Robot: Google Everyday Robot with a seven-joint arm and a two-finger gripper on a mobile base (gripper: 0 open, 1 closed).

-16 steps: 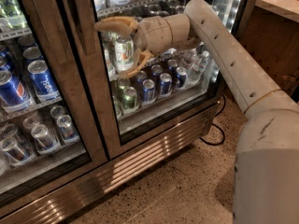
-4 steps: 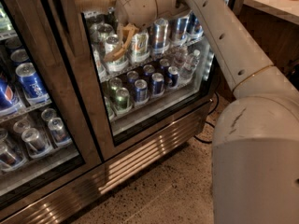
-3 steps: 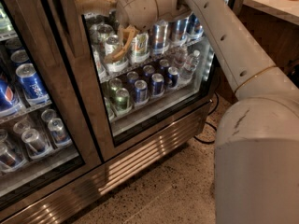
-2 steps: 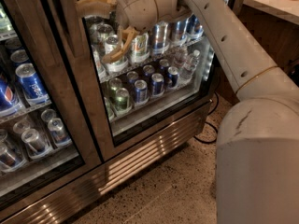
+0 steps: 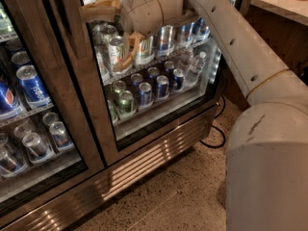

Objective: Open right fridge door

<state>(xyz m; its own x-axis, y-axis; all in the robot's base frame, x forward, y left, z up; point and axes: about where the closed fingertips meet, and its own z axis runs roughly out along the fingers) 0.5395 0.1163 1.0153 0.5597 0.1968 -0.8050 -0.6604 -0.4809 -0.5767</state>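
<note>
The Everyday Robot's gripper has climbed from the middle shelves to the upper left of the frame over the last few seconds, closing on the hinge-free edge of the right fridge door and then all but halting there – in the final second neither it nor the cans behind the glass shift noticeably. The pincer is spread, its two tan fingers standing well apart, one reaching toward the steel frame and the other hanging in front of the glass; it grasps nothing that can be seen. The door, running from the top centre down to the ribbed grille of the fridge, looks flush with its neighbour holding the blue Pepsi cans, so the opening itself seems not yet begun – the reach reads as a set-up for a hold. The handle cannot be made out, the upper finger's tip blends into the frame, and the door's top is cut off by the picture's edge, as is part of the white arm at right
</note>
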